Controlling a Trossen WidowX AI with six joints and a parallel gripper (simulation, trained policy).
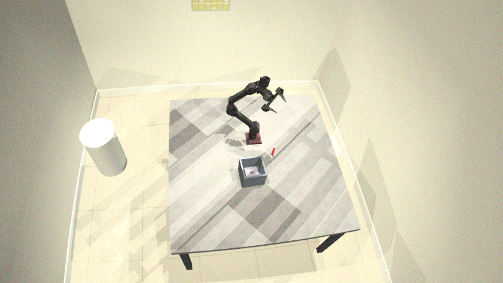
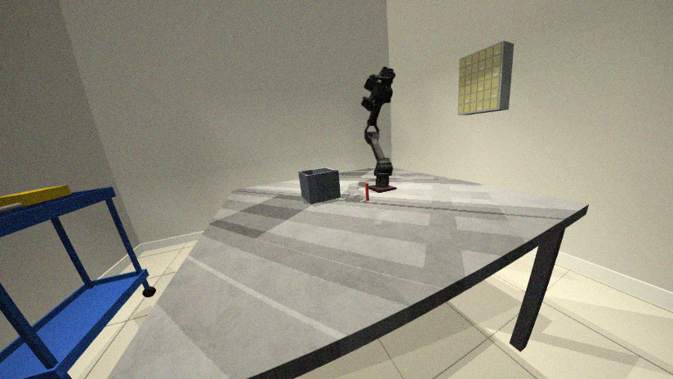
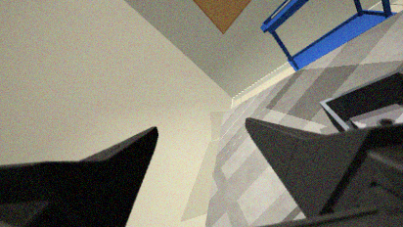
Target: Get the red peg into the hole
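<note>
From the exterior viewpoint, a blue cart (image 2: 80, 308) (image 3: 337, 44) stands beside the worktop (image 1: 210, 214) (image 2: 291, 282) (image 3: 254, 183), with a yellow item (image 2: 42, 193) on its upper shelf. Farther in, the red peg (image 1: 273, 152) (image 2: 367, 192) stands upright on the worktop, outside the box (image 1: 253, 181) (image 2: 322, 186) (image 3: 335, 114) and apart from it. The box is open at the top; its bottom plate (image 1: 248, 169) (image 3: 367, 117) has a dark central hole (image 1: 251, 172) (image 3: 386, 121) with the peg clear of it. Behind the peg, the dark red base plate (image 1: 259, 142) (image 2: 390, 189) supports the arm (image 1: 242, 118) (image 2: 376, 149).

The arm is raised and bent. Its tool (image 1: 281, 107) (image 2: 366, 93) (image 3: 201, 126) is suspended above the worktop, well apart from both peg and box. The fingers are spread almost fully, with nothing between them. In the wrist view, the box appears partly behind one finger.

Beyond the arm, a yellow gridded panel (image 1: 210, 5) (image 2: 479, 79) is mounted on the wall.
</note>
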